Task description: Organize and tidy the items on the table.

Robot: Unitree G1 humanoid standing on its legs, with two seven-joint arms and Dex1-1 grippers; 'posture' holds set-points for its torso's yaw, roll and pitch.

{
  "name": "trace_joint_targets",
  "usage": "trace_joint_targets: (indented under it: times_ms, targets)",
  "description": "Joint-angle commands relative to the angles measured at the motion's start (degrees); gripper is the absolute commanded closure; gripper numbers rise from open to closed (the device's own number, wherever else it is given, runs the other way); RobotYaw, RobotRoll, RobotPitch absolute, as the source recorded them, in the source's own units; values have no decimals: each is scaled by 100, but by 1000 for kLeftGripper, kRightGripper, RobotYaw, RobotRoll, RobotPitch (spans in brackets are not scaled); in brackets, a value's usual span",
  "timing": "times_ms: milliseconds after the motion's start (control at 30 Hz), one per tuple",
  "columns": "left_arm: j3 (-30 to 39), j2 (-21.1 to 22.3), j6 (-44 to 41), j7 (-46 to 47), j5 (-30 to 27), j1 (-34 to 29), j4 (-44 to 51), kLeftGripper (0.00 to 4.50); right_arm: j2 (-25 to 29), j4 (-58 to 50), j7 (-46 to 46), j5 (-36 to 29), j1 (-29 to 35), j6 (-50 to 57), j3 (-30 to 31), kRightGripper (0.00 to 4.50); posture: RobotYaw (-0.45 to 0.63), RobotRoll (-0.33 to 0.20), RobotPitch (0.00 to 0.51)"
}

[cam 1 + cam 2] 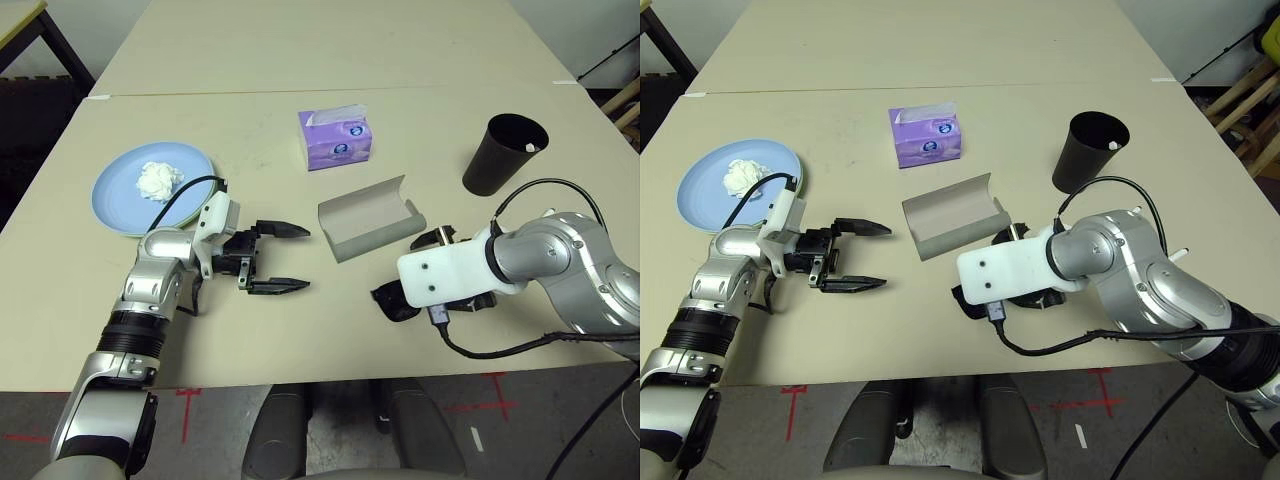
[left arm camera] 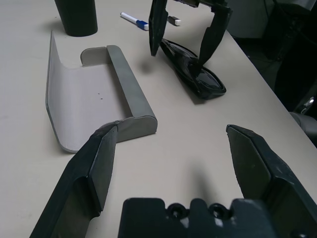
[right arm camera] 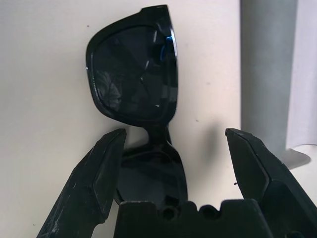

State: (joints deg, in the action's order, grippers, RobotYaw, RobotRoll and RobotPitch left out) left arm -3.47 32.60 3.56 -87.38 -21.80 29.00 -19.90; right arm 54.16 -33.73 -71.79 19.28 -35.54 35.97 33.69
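Sunglasses (image 3: 136,79) lie folded on the surface directly under the right tool (image 3: 173,163), long axis running along between its spread, empty fingers (case (image 1: 368,217) just beside); left tool (image 1: 285,258) released, farther off.

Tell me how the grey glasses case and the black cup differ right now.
The grey glasses case lies low on the table, folded open with its lid flap raised; the black cup stands upright. The case is pale grey and oblong, the cup black, round and tapered. The case's hollow looks empty, while something small and white shows at the cup's rim. Both rest on the table untouched.
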Motion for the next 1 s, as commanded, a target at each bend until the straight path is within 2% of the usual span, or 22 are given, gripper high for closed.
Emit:
trace_joint_targets:
  times_ms: [33, 333, 433, 733, 767, 1000]
  targets:
    - [-95, 35, -28, -8, 71, -60, 110, 36, -75, 25, -70, 61, 67, -39, 32, 0, 81, 0, 221]
    - [-96, 53, -49, 3, 81, -73, 139, 36, -160, 70, -109, 136, 102, -71, -4, 0, 81, 0, 220]
    - [-92, 57, -49, 8, 83, -71, 136, 0, -166, 79, -119, 155, 107, -80, -18, 636, 81, 0, 220]
    - [-84, 58, -63, 19, 70, -81, 161, 0, -172, 121, -119, 213, 138, -179, -63, 3986, 83, 0, 218]
    - [-82, 60, -71, 20, 68, -80, 165, 0, -181, 132, -122, 221, 136, -195, -70, 4139, 83, 0, 218]
    - [-85, 72, -108, 23, 76, -77, 184, 0, -217, 236, -173, 198, 32, -307, -180, 4137, 83, 0, 217]
